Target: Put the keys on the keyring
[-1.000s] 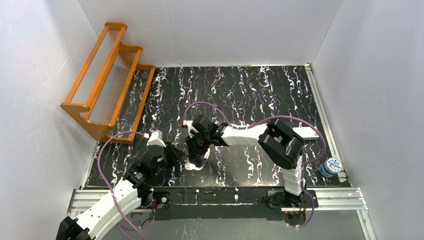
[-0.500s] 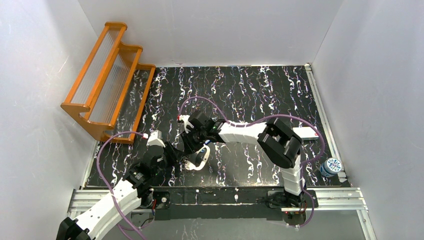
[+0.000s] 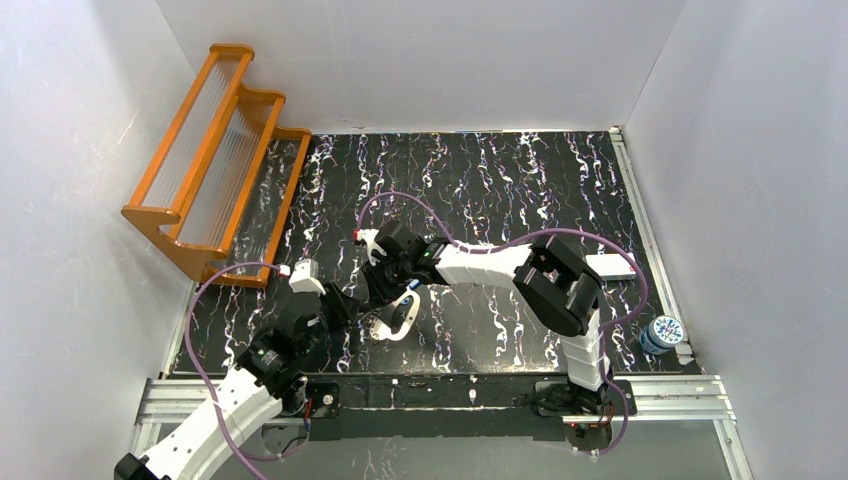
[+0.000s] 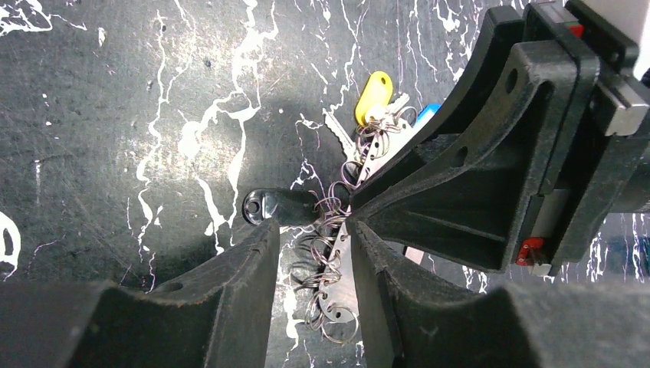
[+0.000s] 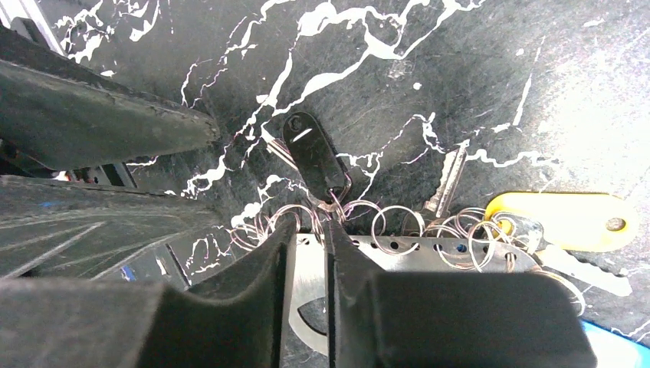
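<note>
The keyring (image 3: 408,310), a silver flat plate with a row of holes and thin wire rings, lies near the table's front centre. My right gripper (image 3: 385,293) is closed to a narrow gap on it; the plate (image 5: 398,257) shows between the fingers (image 5: 310,222). My left gripper (image 3: 340,305) is open, its fingers astride the plate's near end (image 4: 337,264) without touching. A yellow-headed key (image 5: 559,218) and a blue-headed key (image 4: 429,113) hang in the rings, beside a black fob (image 5: 310,153). The yellow key also shows in the left wrist view (image 4: 373,86). No green key is visible.
An orange stepped rack (image 3: 215,160) stands at the back left. A small blue-and-white jar (image 3: 662,333) sits at the right front edge. A white block (image 3: 612,266) lies behind the right arm. White walls enclose the table.
My right gripper has shifted a little left towards the left gripper, and the keyring's oval loop now shows. My left arm has drawn slightly left.
</note>
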Controlling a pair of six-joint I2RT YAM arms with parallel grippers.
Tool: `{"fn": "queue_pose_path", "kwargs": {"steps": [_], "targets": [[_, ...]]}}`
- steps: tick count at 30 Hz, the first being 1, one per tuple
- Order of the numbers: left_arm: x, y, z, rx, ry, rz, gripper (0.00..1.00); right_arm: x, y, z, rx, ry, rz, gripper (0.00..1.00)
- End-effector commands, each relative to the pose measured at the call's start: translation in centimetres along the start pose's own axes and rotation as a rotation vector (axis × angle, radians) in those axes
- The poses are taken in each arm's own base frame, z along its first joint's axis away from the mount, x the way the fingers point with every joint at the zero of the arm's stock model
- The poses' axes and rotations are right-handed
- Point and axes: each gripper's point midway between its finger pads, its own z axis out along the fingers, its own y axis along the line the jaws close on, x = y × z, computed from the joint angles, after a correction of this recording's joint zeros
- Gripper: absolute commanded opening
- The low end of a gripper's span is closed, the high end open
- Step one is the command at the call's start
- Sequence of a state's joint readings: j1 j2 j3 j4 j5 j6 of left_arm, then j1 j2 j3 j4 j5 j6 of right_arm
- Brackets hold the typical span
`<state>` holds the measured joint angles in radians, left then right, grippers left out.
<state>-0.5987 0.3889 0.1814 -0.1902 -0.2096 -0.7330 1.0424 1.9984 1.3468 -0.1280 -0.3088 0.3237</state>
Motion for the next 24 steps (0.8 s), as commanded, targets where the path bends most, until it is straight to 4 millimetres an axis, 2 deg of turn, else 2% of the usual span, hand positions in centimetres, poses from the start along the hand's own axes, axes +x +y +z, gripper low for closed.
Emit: {"fn": "queue_pose_path", "kwargs": {"steps": [1,17,24], "targets": [[-1.0,-0.1,-0.5,-0.009,-0.032,0.015,0.38,-1.0,-0.1,-0.3,0.027,-0.021,-0.015,0.25],[-0.8,0.2,-0.5,-0.016,-0.028,0.012,0.38,0.2,-1.4,-0.2,0.084,0.015,-0.028,0.26],[-0.8,0.2,-0.5,-0.017,-0.03,0.009,0.38,0.4,-1.6,-0.2,0.087,0.024,-0.047,0.22]]}}
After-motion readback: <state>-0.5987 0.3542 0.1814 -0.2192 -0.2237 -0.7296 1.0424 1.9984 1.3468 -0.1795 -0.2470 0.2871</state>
